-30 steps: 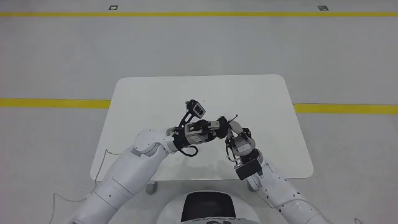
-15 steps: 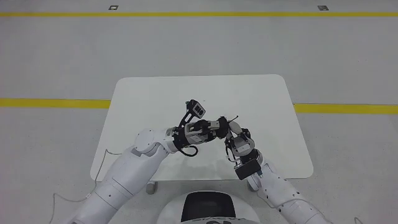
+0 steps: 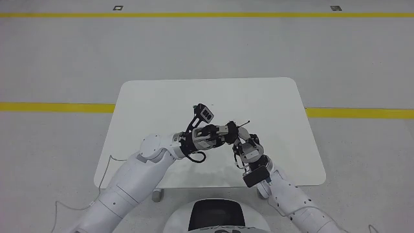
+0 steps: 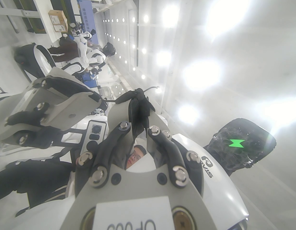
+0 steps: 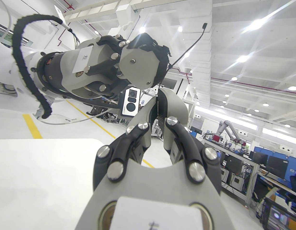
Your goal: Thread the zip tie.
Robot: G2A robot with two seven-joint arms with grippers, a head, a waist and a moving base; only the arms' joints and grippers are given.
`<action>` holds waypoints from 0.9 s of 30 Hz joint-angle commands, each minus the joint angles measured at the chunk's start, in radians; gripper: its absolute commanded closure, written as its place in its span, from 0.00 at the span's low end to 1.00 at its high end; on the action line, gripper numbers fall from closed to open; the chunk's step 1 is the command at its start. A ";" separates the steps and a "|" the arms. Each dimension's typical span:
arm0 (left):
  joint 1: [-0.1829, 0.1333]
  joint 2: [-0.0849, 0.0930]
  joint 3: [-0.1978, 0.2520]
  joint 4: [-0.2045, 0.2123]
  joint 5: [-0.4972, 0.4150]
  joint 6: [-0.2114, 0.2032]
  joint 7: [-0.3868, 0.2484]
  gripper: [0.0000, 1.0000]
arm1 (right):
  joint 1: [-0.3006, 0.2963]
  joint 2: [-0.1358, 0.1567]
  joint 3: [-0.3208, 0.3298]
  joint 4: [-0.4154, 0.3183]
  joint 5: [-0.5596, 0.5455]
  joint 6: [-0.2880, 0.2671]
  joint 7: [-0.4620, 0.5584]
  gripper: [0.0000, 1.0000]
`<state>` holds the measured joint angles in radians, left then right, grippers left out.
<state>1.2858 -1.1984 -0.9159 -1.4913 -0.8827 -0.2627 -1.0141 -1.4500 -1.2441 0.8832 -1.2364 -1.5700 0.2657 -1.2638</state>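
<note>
1. The table (image 3: 162,103) is white with rounded corners. Both arms work above its near half, a little toward the robot's right of its middle.
2. The left gripper (image 3: 231,131) is held above the table, not touching it, and points toward the table's right side. In the left wrist view its fingers (image 4: 119,118) are pressed together, black pads face to face, and they pinch the zip tie (image 4: 151,88), whose thin black end curls out past the tips.
3. The right gripper (image 3: 240,141) is just nearer the table's front edge than the left one, also clear of the table top, and its tips almost meet the left gripper's.
4. In the right wrist view the right gripper (image 5: 159,94) is clamped on the zip tie (image 5: 171,66). A narrow strip of it runs down between the two pads.
5. From that grip the zip tie rises to a small kink at the edge of the left gripper (image 5: 162,53). It then runs on as a thin free strand, up and away from the table (image 5: 42,168), to a small square end.
6. From the top, the zip tie (image 3: 243,124) is a fine black line above the table, poking out toward its far edge from where the two grippers meet.
7. Whether the strap has passed through its head cannot be told.
</note>
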 commanded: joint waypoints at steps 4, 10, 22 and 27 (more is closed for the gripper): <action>0.000 0.000 0.000 0.000 0.000 0.000 0.000 1.00 | 0.001 0.002 -0.003 0.000 0.000 0.001 0.003 1.00; 0.000 0.000 0.000 0.000 0.000 0.000 0.000 1.00 | 0.002 0.004 -0.007 0.001 0.000 0.001 0.004 1.00; 0.000 0.000 0.000 0.000 0.000 0.000 0.000 1.00 | 0.003 0.009 -0.011 0.001 0.000 0.002 0.004 1.00; 0.000 0.000 0.000 0.000 0.000 0.000 0.000 1.00 | 0.003 0.013 -0.015 0.000 0.000 0.006 0.007 1.00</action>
<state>1.2858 -1.1984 -0.9159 -1.4913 -0.8827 -0.2627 -1.0141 -1.4465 -1.2323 0.8690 -1.2356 -1.5700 0.2709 -1.2576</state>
